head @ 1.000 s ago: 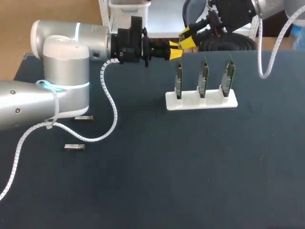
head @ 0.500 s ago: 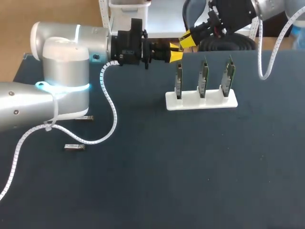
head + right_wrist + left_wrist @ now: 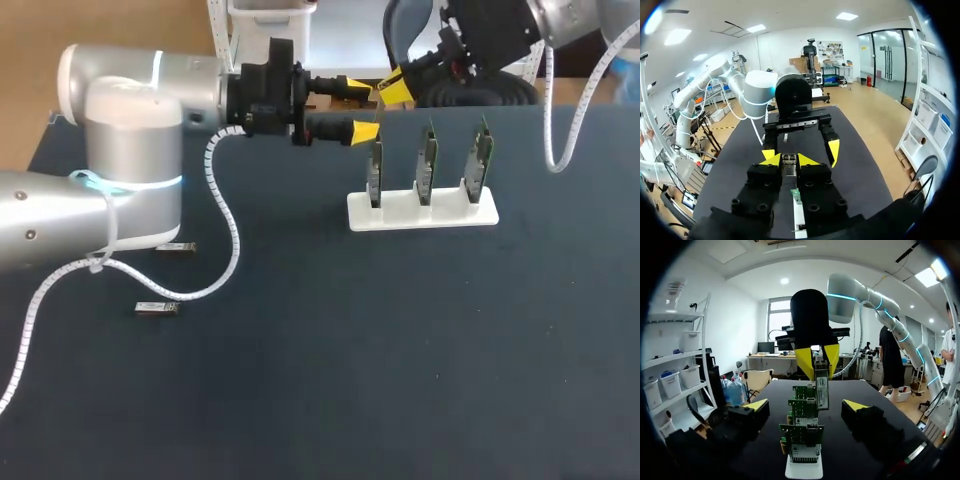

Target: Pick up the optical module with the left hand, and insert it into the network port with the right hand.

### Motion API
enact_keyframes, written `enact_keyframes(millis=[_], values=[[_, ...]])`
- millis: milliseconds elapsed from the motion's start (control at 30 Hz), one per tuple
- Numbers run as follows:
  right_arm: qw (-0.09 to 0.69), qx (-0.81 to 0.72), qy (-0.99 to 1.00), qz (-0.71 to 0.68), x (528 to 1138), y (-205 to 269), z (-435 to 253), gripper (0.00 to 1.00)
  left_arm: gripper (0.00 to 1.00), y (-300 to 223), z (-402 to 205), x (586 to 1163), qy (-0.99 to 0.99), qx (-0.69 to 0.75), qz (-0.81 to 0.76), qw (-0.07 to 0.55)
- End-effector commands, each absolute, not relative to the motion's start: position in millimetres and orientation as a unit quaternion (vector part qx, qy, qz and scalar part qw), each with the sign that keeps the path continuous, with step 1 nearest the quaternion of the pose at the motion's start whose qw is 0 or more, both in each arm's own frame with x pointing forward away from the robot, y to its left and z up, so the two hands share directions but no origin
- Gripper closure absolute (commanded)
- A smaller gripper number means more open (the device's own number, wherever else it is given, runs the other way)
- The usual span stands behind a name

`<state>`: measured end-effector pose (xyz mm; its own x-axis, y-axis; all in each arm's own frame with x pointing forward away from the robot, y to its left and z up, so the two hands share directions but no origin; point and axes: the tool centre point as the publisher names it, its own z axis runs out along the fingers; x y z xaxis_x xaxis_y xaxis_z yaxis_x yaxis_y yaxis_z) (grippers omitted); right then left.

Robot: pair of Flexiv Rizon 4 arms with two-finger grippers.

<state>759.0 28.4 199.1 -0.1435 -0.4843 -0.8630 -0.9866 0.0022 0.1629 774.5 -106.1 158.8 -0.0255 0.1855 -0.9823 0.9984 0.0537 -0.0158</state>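
The tabletop (image 3: 400,380) is a dark navy sheet, plain over most of its near half. Close to its far edge, right of the middle, stands a white holder (image 3: 422,213) with three green circuit boards (image 3: 427,160) upright in a row, edge-on to the far edge. In the left wrist view the nearest board carries a grey metal cage low down, which looks like a network port (image 3: 804,454). Near the left edge lie two small spare modules (image 3: 175,246), flat on the surface and apart from each other.

The left end effector (image 3: 360,109) hangs above the far edge, just beside the leftmost board, pointing toward the right edge. Its two yellow-tipped fingers stand wide apart with nothing between them, and they touch nothing.

The right end effector (image 3: 390,90) comes in over the far right corner and sits just ahead of the left one, above the leftmost board. Its fingers are drawn close and clamped on the optical module (image 3: 821,387) from two sides. The module hangs from the yellow tips, upright and narrow, over the row of boards. I cannot tell whether its lower end touches a board.
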Motion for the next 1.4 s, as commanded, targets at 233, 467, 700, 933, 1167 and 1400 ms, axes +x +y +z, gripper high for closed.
enact_keyframes(millis=[233, 467, 700, 933, 1167, 1400], values=[[0.313, -0.573, 0.638, 0.408, 758, 25, 198, 1.0, 0.0, -93, 147, 783, 0.6, 0.553, -0.413, 0.406], [0.315, -0.572, 0.639, 0.407, 759, 21, 198, 1.0, 0.0, -87, 128, 780, 0.62, 0.561, -0.408, 0.367], [0.314, -0.571, 0.64, 0.407, 760, 20, 198, 1.0, 0.0, -86, 116, 777, 0.63, 0.581, -0.384, 0.343], [0.314, -0.572, 0.638, 0.408, 760, 20, 197, 1.0, 0.0, -84, 111, 779, 0.634, 0.584, -0.377, 0.337], [0.317, -0.572, 0.639, 0.405, 761, 19, 198, 1.0, 0.0, -83, 104, 777, 0.64, 0.59, -0.372, 0.323], [0.319, -0.57, 0.642, 0.402, 759, 16, 198, 1.0, 0.0, -85, 101, 777, 0.639, 0.598, -0.369, 0.313]])
